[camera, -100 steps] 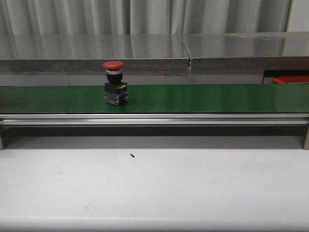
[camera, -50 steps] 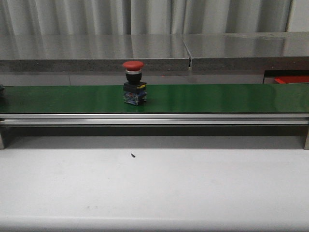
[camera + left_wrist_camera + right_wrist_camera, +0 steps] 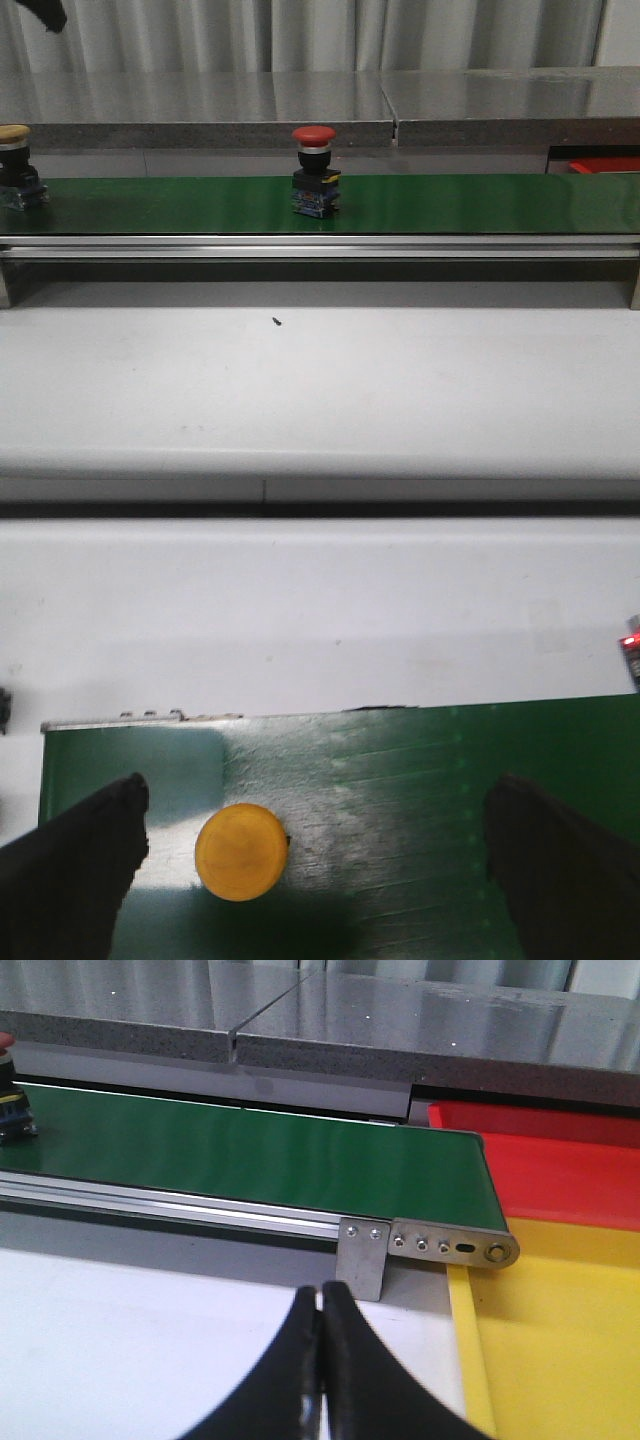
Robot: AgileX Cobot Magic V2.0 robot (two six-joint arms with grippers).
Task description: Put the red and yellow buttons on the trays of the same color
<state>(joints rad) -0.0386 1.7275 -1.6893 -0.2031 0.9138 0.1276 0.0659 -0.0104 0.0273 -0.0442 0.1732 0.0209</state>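
Observation:
A red button (image 3: 315,185) stands upright on the green conveyor belt (image 3: 450,205), near its middle. A yellow button (image 3: 18,180) stands at the belt's far left end. In the left wrist view my left gripper (image 3: 320,865) hangs open above that end, and the yellow button's cap (image 3: 241,851) lies between its fingers (image 3: 70,870), apart from both and nearer one. My right gripper (image 3: 321,1305) is shut on nothing over the white table, near the belt's right end. Beyond that end sit the red tray (image 3: 560,1160) and the yellow tray (image 3: 560,1350).
A metal rail (image 3: 320,246) runs along the belt's front. A grey stone ledge (image 3: 200,110) runs behind it. A small dark speck (image 3: 274,322) lies on the white table (image 3: 320,390). The red tray's edge (image 3: 605,164) shows at the far right.
The red button has ridden the belt to the right, from left of centre to the middle. The yellow button has come into view at the left end. A dark arm part appeared top left.

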